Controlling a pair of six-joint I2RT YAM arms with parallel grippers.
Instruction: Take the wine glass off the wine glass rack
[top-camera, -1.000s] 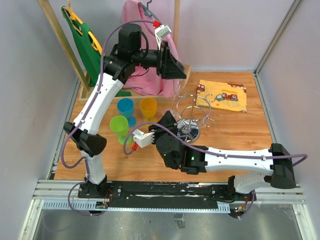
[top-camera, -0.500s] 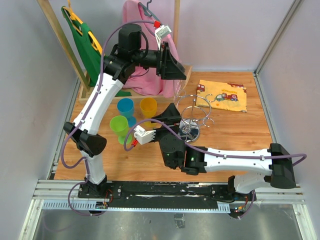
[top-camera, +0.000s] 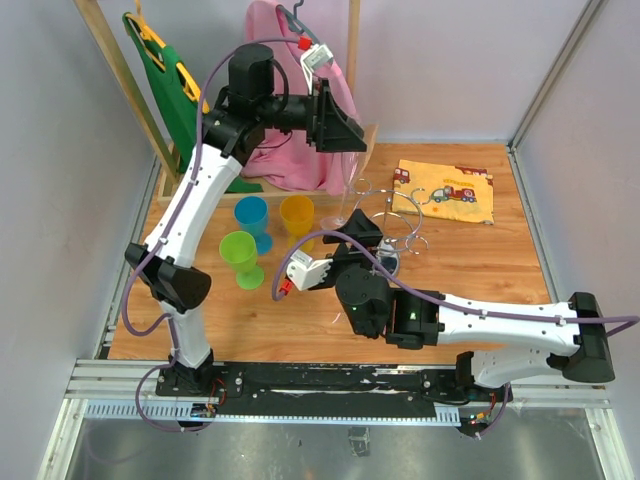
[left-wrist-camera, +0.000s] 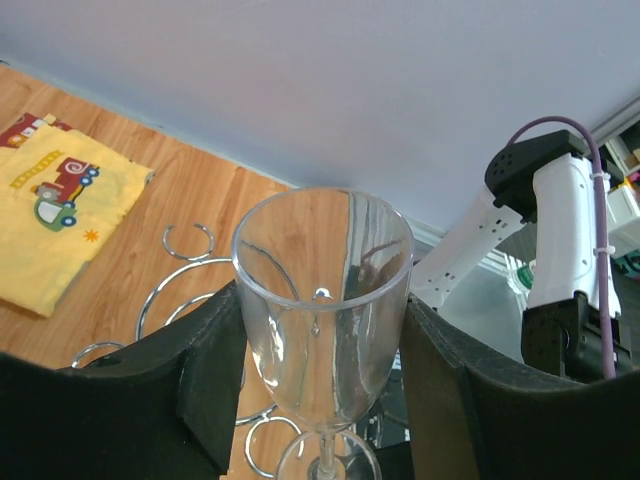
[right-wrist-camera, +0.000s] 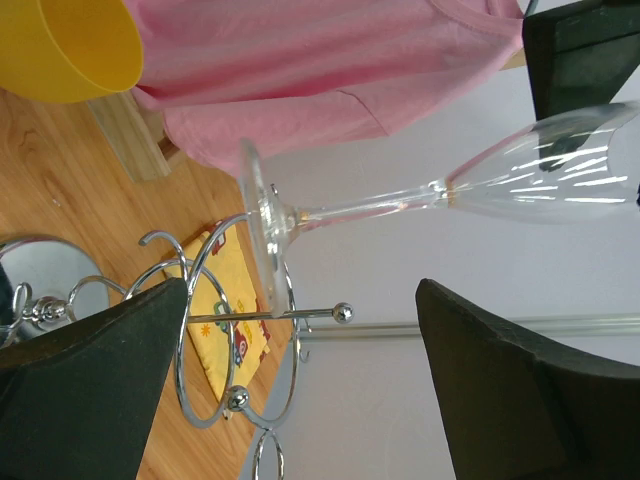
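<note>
A clear wine glass (left-wrist-camera: 322, 290) hangs foot-down with its bowl clamped between the black pads of my left gripper (left-wrist-camera: 322, 345), high above the table. In the top view the left gripper (top-camera: 338, 128) holds the wine glass (top-camera: 347, 195) just left of the wine glass rack (top-camera: 402, 215), a shiny wire stand. From the right wrist the stem (right-wrist-camera: 370, 207) and foot (right-wrist-camera: 258, 225) lie close to the rack's curled arms (right-wrist-camera: 215, 320); contact cannot be told. My right gripper (right-wrist-camera: 300, 380) is open wide, empty, beside the rack and below the foot.
Blue (top-camera: 251, 215), yellow (top-camera: 297, 213) and green (top-camera: 238, 250) cups stand left of the rack. A yellow cloth with trucks (top-camera: 445, 190) lies at the back right. Pink fabric (top-camera: 275, 150) and a green bag (top-camera: 165, 85) hang on a wooden frame behind.
The right gripper has opened wide and shifted right, toward the rack. The left gripper, still holding the glass bowl, has risen slightly.
</note>
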